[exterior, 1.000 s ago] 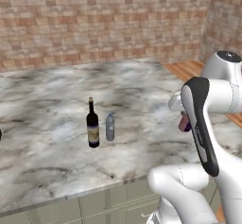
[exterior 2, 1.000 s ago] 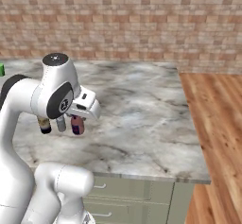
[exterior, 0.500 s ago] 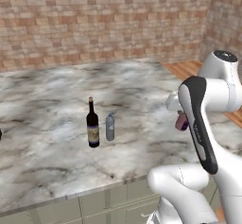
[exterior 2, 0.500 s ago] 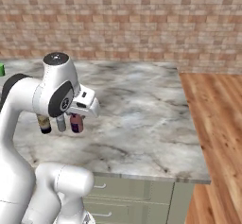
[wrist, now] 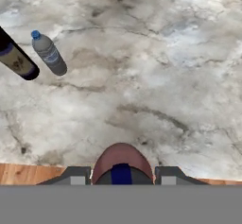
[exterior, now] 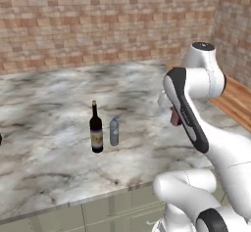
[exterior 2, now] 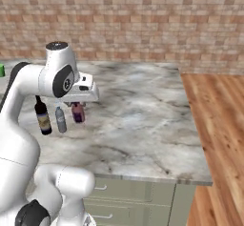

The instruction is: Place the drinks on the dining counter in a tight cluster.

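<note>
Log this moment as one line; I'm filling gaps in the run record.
claw: shut on red bottle, above counter | wine bottle, water bottle: upright, side by side

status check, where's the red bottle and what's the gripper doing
Gripper shut on red bottle, held above dining counter. Wine bottle and water bottle stand side by side. Nothing between.

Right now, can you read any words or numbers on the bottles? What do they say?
Wine bottle: it has a tan label, but any print is too small and blurred to read.
Water bottle: it has a pale band around the middle, with no letters I can make out.
Red bottle, held in the pincer: no readable text on what shows.
Dining counter: no words or signs on it.
So nothing can be read here.
</note>
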